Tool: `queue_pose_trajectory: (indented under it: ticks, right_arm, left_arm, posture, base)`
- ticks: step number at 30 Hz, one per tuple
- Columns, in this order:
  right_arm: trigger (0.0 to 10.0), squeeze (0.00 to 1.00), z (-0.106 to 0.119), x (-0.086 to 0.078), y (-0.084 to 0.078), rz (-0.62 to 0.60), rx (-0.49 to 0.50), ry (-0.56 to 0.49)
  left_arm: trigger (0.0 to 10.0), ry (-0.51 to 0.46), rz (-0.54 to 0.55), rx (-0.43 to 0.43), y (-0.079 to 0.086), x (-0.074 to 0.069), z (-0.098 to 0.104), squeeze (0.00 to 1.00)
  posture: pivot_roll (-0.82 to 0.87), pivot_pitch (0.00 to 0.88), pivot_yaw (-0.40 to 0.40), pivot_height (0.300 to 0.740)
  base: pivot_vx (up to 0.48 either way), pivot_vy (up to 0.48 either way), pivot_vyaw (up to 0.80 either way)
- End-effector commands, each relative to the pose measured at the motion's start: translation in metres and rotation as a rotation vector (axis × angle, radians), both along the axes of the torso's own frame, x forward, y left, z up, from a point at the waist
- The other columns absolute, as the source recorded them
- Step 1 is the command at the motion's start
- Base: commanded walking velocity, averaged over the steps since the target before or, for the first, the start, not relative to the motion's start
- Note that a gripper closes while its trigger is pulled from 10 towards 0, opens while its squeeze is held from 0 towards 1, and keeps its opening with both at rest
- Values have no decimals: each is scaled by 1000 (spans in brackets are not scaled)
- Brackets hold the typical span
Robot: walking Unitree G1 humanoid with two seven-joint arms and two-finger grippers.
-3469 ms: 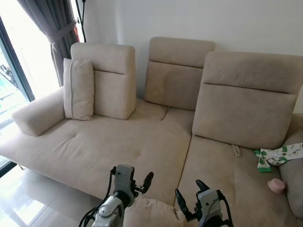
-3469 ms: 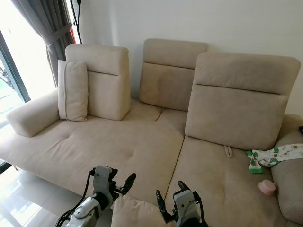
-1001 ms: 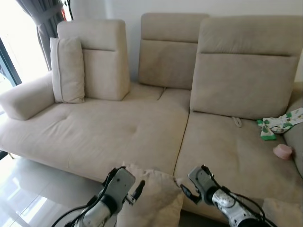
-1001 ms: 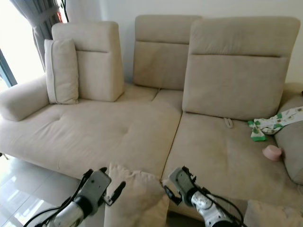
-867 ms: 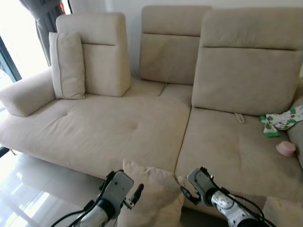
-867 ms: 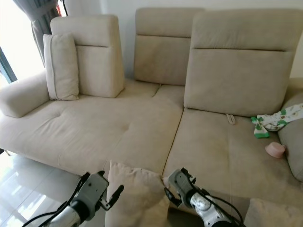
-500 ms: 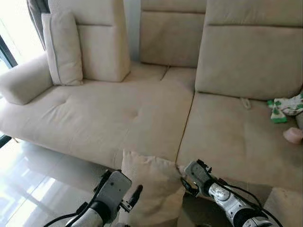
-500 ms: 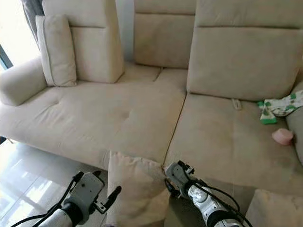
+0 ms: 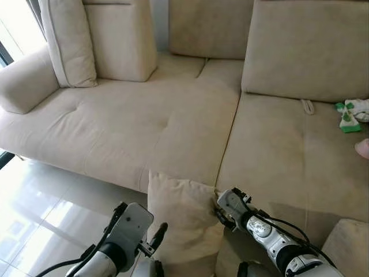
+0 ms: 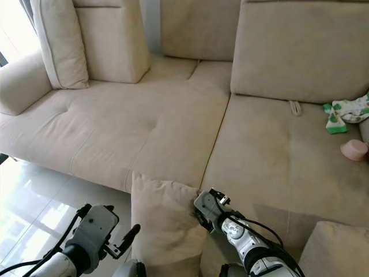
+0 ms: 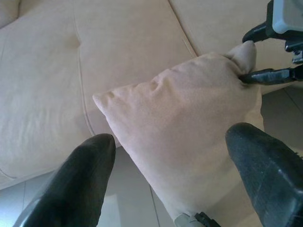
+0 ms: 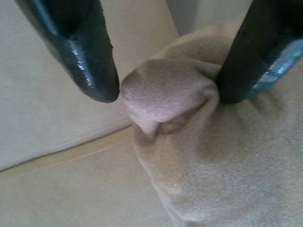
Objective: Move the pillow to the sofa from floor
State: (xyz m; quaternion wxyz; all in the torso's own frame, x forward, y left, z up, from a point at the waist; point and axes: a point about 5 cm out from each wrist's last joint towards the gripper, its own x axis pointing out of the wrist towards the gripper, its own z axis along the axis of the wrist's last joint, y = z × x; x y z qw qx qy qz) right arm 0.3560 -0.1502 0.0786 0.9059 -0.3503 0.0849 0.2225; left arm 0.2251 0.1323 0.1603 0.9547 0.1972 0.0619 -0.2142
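Against the sofa (image 9: 173, 121) front stands the pillow (image 9: 179, 222), tall way up. Right gripper (image 12: 161, 97), half open, straddles its top corner; left gripper (image 11: 170, 161) gapes wide, empty, beside it.

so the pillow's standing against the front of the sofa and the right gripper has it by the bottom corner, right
Not quite. The pillow does stand against the front of the sofa, but the right gripper is at its top corner, not the bottom one. The left wrist view shows its fingers either side of that upper corner.
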Motion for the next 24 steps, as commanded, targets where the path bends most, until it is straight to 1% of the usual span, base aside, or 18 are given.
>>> queue_pose_trajectory:
  ticks: [1,5,7,8,9,10,13,15,16,17,18,19,20,21,22,23,24]
  right_arm:
    - [0,0,-6,-3,5,-4,20,31]
    - [0,0,-3,-1,4,-18,54,12]
    - [0,0,-3,-3,-1,-39,87,2]
    - [0,0,-3,-3,-1,-39,87,2]
    - [0,0,-6,-6,-8,-56,110,-9]
    - [0,0,-6,-6,-8,-56,110,-9]
    - [0,0,-9,-13,-17,-54,129,-31]
    - [0,0,-10,-15,-18,-50,133,-38]
    - [0,0,-11,-18,-19,-19,126,-60]
    - [0,0,-11,-21,-19,4,120,-75]
    - [0,0,-12,-26,-18,41,108,-97]
    - [0,0,-13,-29,-18,65,101,-110]
    - [0,0,-13,-29,-18,65,101,-110]
    - [0,0,-14,-33,-18,106,81,-130]
    - [0,0,-14,-37,-18,136,68,-143]
    - [0,0,-14,-37,-18,136,68,-143]
    - [0,0,-15,-41,-18,177,45,-158]
  left_arm:
    - [10000,20,27,32,6,-3,-1,0]
    - [10000,25,34,23,6,-2,-1,0]
    - [10000,24,30,14,2,2,-2,0]
    - [10000,24,30,14,2,2,-2,0]
    - [10000,14,20,3,-2,7,-2,0]
    - [10000,14,20,3,-2,7,-2,0]
    - [10000,4,12,-13,-8,16,-1,0]
    - [10000,4,10,-15,-10,19,-1,0]
    - [10000,-4,-3,-17,-12,23,-1,0]
    - [10000,-9,-11,-18,-15,26,-1,0]
    - [10000,-16,-23,-19,-17,31,-1,0]
    - [10000,-21,-30,-20,-19,35,-1,0]
    - [10000,-21,-30,-20,-19,35,-1,0]
    - [10000,-21,-41,-16,-20,40,-2,0]
    - [10000,-21,-49,-13,-21,44,-3,0]
    - [10000,-21,-49,-13,-21,44,-3,0]
    - [10000,-21,-62,-5,-21,49,-4,0]
  posture:
    - [419,274,147,575]
    - [395,262,140,575]
    - [371,248,133,575]
    - [371,248,133,575]
    - [332,231,126,575]
    - [332,231,126,575]
    - [295,212,115,575]
    - [288,209,113,575]
    - [244,181,100,575]
    - [244,181,100,575]
    - [204,153,89,575]
    - [204,153,89,575]
    - [204,153,89,575]
    - [172,130,81,575]
    - [172,130,81,575]
    - [172,130,81,575]
    - [133,105,72,575]
  base:
    - [0,0,0]
    - [0,0,0]
    - [0,0,0]
    - [0,0,0]
    - [0,0,0]
    - [0,0,0]
    - [0,0,0]
    - [0,0,0]
    - [0,0,0]
    - [0,0,0]
    - [0,0,0]
    - [0,0,0]
    - [0,0,0]
    - [0,0,0]
    - [0,0,0]
    - [0,0,0]
    - [0,0,0]
